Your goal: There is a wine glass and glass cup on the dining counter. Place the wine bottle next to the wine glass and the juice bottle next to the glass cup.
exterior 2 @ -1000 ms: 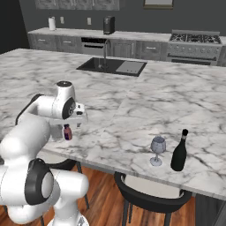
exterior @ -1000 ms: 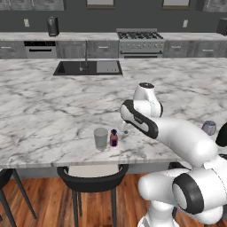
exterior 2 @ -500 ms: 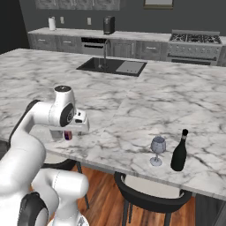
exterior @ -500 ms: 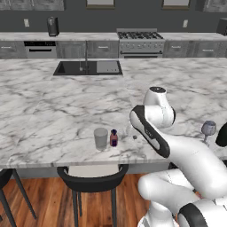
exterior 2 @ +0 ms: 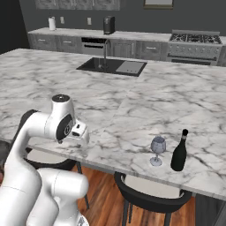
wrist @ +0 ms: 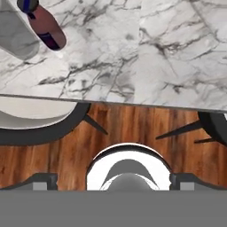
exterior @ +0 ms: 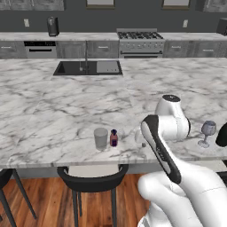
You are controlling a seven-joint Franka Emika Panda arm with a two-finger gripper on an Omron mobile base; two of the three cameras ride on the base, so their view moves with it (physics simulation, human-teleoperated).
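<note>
Your end effector (exterior 2: 84, 140) hangs open over the counter (exterior: 53, 102) edge; juice bottle (exterior: 114, 138) stands at the glass cup's (exterior: 101, 138) three o'clock.

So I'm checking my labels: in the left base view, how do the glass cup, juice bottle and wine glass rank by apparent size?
1. Glass cup, the bulkiest.
2. Wine glass, about as tall as the cup but slimmer, so the top two are close.
3. Juice bottle, clearly the smallest.
</note>
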